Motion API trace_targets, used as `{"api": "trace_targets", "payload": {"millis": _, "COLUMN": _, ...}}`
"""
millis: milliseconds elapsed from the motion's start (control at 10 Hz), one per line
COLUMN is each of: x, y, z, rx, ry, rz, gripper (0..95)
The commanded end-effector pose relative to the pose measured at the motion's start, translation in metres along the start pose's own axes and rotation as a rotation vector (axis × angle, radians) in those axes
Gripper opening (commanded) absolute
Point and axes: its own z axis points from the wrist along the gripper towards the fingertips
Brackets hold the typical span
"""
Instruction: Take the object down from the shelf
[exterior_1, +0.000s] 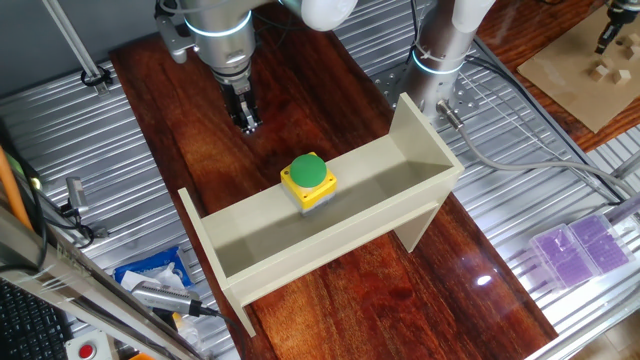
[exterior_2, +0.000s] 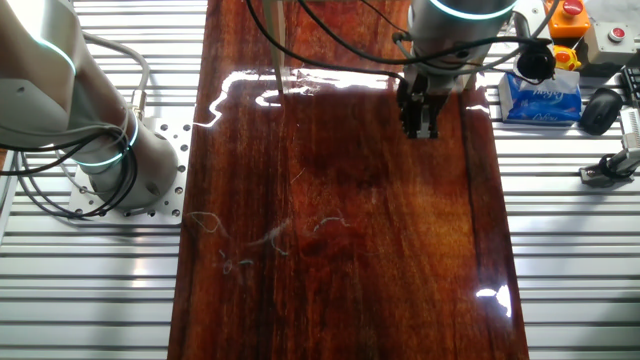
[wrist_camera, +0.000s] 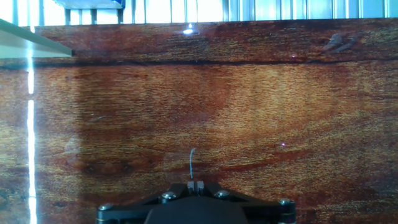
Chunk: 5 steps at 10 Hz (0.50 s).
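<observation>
The button box (exterior_1: 308, 180), yellow with a grey base and a green dome button, sits on the rear ledge of the long beige shelf (exterior_1: 400, 170) in one fixed view. My gripper (exterior_1: 245, 122) hangs over the bare wooden table behind the shelf, apart from the box, with its fingers pressed together and empty. It also shows in the other fixed view (exterior_2: 419, 128), where part of the shelf but not the box appears. In the hand view the fingertips (wrist_camera: 196, 185) meet at the bottom edge, and a corner of the shelf (wrist_camera: 25, 37) shows at the upper left.
A second robot base (exterior_1: 440, 55) stands behind the shelf's right end. Cables run along the slatted metal surface (exterior_1: 520, 150). A blue packet (exterior_2: 540, 95) and a red button box (exterior_2: 572, 12) lie beside the wood. Purple boxes (exterior_1: 585, 250) sit at the right.
</observation>
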Motion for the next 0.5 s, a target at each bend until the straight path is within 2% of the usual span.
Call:
{"api": "trace_targets", "payload": {"millis": 100, "x": 0.0003, "y": -0.0001, "z": 0.0000, "rx": 0.001, "ry": -0.001, "rz": -0.020, "gripper": 0.0}}
{"api": "trace_targets", "payload": {"millis": 500, "x": 0.0005, "y": -0.0001, "z": 0.0000, "rx": 0.000, "ry": -0.006, "rz": -0.036, "gripper": 0.0}}
